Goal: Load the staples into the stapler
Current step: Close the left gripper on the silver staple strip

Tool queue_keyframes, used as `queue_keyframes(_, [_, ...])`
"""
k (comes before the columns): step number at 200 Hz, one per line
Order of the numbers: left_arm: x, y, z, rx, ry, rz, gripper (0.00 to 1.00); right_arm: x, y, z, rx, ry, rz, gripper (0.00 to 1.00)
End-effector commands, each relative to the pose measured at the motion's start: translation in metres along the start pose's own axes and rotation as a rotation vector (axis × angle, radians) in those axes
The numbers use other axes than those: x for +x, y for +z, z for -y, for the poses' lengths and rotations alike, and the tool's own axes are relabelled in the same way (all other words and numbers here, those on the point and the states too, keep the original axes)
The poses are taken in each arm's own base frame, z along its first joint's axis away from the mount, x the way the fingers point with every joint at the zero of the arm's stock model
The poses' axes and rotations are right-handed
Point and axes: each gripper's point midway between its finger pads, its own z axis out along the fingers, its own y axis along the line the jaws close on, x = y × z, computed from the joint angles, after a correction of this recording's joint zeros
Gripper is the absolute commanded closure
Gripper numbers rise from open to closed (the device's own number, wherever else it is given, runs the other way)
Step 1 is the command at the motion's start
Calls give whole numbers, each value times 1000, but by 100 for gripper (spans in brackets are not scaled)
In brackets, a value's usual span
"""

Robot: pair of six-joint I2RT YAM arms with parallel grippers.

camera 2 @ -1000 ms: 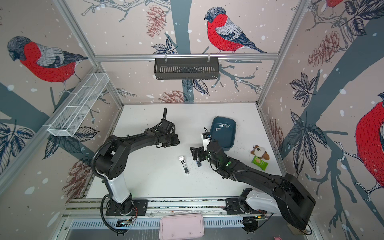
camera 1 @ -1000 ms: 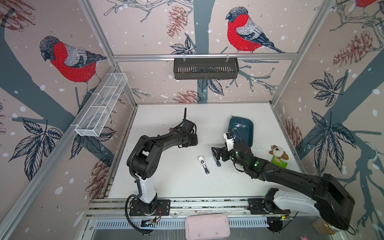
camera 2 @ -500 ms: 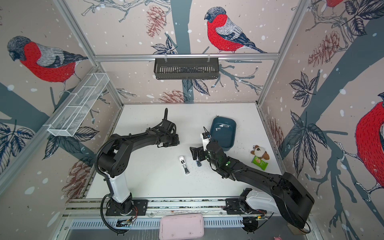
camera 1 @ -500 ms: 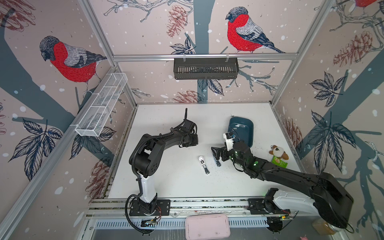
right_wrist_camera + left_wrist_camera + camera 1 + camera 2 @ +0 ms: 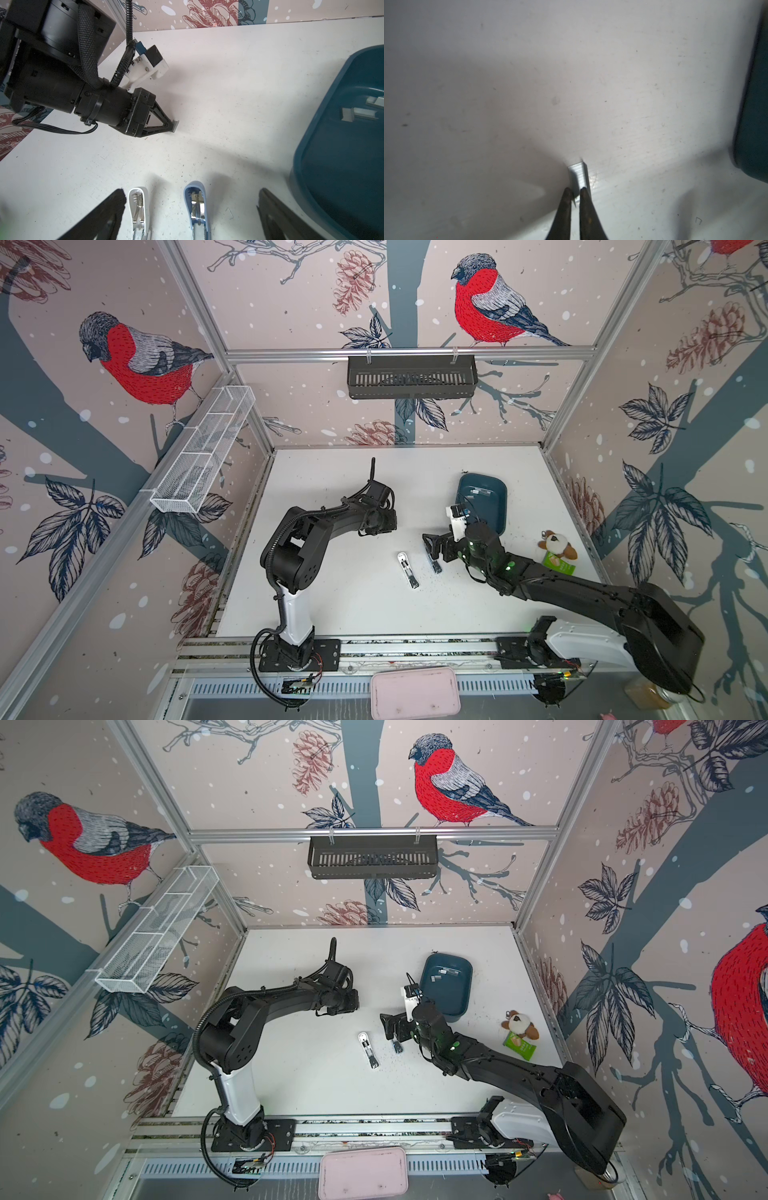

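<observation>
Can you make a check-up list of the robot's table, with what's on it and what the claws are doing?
Surface: white table, scuffed, tiny loose staples scattered.
Job's things: white stapler and blue stapler lie open side by side; staple strip pinched by left gripper; spare strips in teal tray.
Clutter: plush toy and green packet near the right wall.
Grippers: left gripper shut on the staple strip; right gripper open, empty, by the staplers.
Cables: black ribbed cable along left arm; nothing seen snagged.
Surroundings: bird-print walls; black basket, white wire basket hung up; pink box in front.
</observation>
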Motion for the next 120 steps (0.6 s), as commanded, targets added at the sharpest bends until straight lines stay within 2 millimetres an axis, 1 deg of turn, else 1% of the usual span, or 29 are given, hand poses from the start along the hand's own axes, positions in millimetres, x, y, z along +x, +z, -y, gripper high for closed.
queue_keyframes(1, [15,4,-11,-45,2,-46,90,-14,0,-2,-2,2,46,0])
queue_keyframes(34, [19,5,-16,-58,1,-56,93,-16,-1,-1,-2,2,51,0])
queue_keyframes(78, [23,3,-20,-74,-1,-58,95,-19,-4,1,4,2,58,0])
queue_keyframes(120, [19,-4,-12,-43,12,-40,100,-17,-4,5,-7,35,51,1])
